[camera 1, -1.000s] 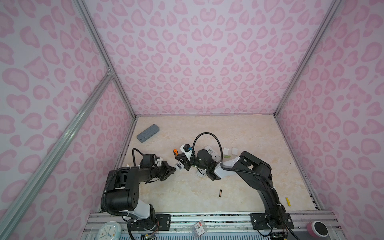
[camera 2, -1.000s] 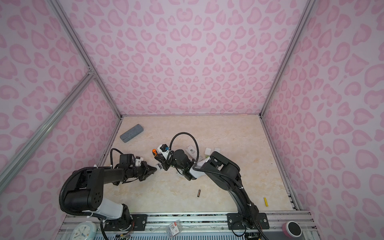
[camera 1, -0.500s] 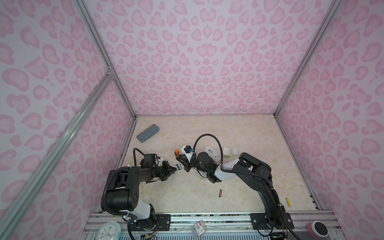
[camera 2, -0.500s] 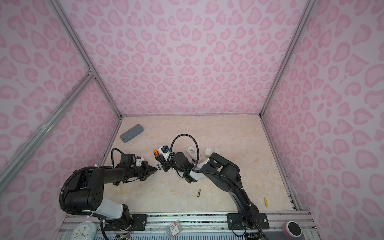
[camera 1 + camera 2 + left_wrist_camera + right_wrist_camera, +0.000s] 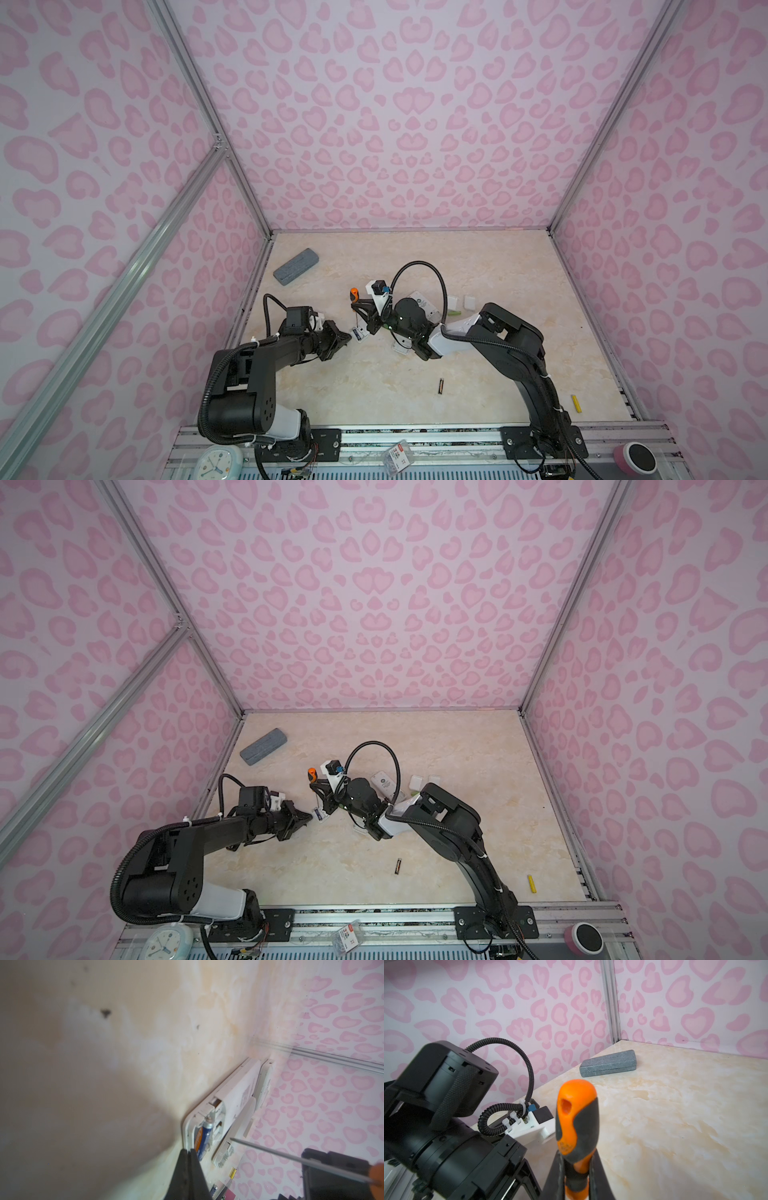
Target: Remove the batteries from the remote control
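The battery (image 5: 204, 1140) looks light, slick, rigid: pinch mid-barrel. At the remote (image 5: 360, 333)'s nine o'clock, the left end effector (image 5: 345, 336) sits closed together; the right end effector (image 5: 576, 1167) clamps the screwdriver (image 5: 576, 1118).

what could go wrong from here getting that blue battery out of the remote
1. The left end effector is shut, with its tips at the edge of the remote beside the blue battery. Pressing there could shove the loose remote rather than free the battery.
2. The screwdriver, gripped in the right end effector, points its bare tip near the open compartment. A slip might scrape the contacts or flick the battery away.
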Robot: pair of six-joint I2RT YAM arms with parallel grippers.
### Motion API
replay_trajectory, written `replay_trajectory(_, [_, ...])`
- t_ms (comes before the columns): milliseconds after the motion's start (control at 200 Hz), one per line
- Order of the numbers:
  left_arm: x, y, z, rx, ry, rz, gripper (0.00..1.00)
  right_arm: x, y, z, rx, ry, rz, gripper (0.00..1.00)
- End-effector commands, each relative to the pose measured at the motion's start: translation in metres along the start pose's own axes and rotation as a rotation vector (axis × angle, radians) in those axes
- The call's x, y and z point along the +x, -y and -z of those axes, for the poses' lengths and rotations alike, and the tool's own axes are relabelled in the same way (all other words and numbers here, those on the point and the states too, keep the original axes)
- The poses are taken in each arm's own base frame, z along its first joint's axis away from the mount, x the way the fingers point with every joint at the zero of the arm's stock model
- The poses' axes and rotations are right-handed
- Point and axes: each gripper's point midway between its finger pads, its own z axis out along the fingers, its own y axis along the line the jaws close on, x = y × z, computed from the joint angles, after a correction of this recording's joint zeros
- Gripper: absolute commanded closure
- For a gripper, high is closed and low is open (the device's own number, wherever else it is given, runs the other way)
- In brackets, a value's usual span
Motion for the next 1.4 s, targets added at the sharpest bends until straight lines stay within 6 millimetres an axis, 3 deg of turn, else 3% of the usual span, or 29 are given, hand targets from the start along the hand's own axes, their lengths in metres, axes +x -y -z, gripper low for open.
replay_trajectory(0, [-0.001,-0.003,0.002,-0.020,0.008,0.005,0.96,0.007,0.007,-0.004,0.017,-0.026,-0.003,1.00])
replay_trajectory(250, [0.003,-0.011,-0.001,-0.035,-0.004,0.017,0.96,0.017,0.013,-0.010,0.025,-0.074,-0.017,1.00])
replay_trajectory(715, [0.007,-0.024,-0.006,-0.058,-0.020,0.023,0.96,0.033,0.005,-0.007,-0.020,-0.109,-0.062,1.00])
replay_trajectory(1010, [0.010,-0.026,-0.005,-0.066,-0.024,0.020,0.96,0.023,-0.015,-0.010,-0.129,-0.084,-0.091,1.00])
replay_trajectory(1395, [0.014,-0.038,-0.001,-0.108,-0.023,0.031,0.96,0.027,-0.015,0.000,-0.106,-0.138,-0.084,1.00])
